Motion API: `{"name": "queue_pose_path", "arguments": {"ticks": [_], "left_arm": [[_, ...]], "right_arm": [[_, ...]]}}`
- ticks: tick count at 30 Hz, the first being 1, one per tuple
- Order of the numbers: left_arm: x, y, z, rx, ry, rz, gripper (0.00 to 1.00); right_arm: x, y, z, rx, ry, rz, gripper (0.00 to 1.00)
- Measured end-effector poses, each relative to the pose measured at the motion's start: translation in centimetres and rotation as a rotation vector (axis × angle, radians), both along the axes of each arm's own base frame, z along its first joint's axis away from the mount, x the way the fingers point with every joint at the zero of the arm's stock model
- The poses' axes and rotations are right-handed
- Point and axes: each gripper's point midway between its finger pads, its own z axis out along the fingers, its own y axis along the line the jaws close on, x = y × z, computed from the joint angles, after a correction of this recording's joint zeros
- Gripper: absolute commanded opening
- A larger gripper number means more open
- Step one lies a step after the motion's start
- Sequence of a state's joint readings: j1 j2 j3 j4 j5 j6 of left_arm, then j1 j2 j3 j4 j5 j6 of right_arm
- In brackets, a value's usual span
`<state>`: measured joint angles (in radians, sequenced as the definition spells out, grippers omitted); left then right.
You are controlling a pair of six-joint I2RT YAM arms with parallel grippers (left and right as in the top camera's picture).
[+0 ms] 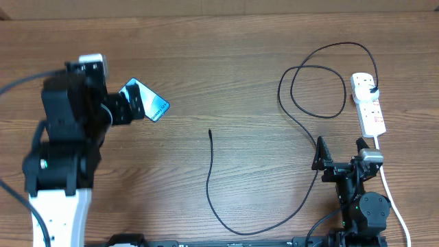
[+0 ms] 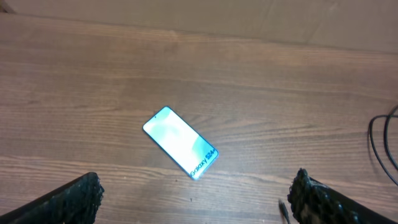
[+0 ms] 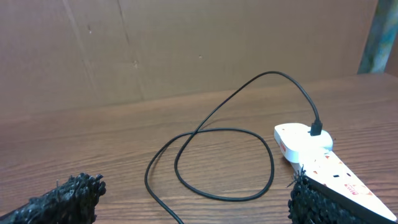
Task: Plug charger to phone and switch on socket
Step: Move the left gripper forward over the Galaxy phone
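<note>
The left arm [image 1: 65, 130] reaches over the desk's [image 1: 226, 62] left side, jaws spread above the flat-lying phone [image 2: 180, 150]. The right arm [image 1: 360, 199] sits near right, jaws spread by the socket [image 1: 371, 110]. The charger [image 1: 210, 147] is plugged into the socket's far end, its tip loose mid-desk.

L gripper [image 2: 196, 200] & R gripper [image 1: 340, 151] both spread wide, empty.

The phone [image 1: 146, 101], charger [image 1: 211, 180] and socket [image 1: 368, 103] on my table [image 1: 219, 62]
The phone lies flat and askew at my left, cyan screen up; the black charger loops from its plug in the white socket at my right, tip loose mid-table.
</note>
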<state>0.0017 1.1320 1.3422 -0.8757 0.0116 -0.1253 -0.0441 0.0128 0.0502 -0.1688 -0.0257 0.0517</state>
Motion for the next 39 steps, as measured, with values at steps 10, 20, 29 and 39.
{"name": "queue_pose_path", "arguments": {"ticks": [10, 20, 29, 39], "left_arm": [[1.3, -0.3, 0.4, -0.01, 0.04, -0.012, 1.0], [1.3, -1.2, 0.8, -0.091, 0.034, -0.018, 1.0], [2.2, -0.3, 4.5, -0.203, 0.026, 0.143, 1.0], [5.7, 2.1, 0.7, -0.236, 0.282, 0.432, 1.0]], "right_arm": [[0.0, 0.0, 0.0, 0.0, -0.001, 0.0, 1.0], [0.0, 0.0, 0.0, 0.0, -0.001, 0.0, 1.0], [0.0, 0.0, 0.0, 0.0, 0.0, 0.0, 1.0], [0.0, 0.0, 0.0, 0.0, 0.0, 0.0, 1.0]]}}
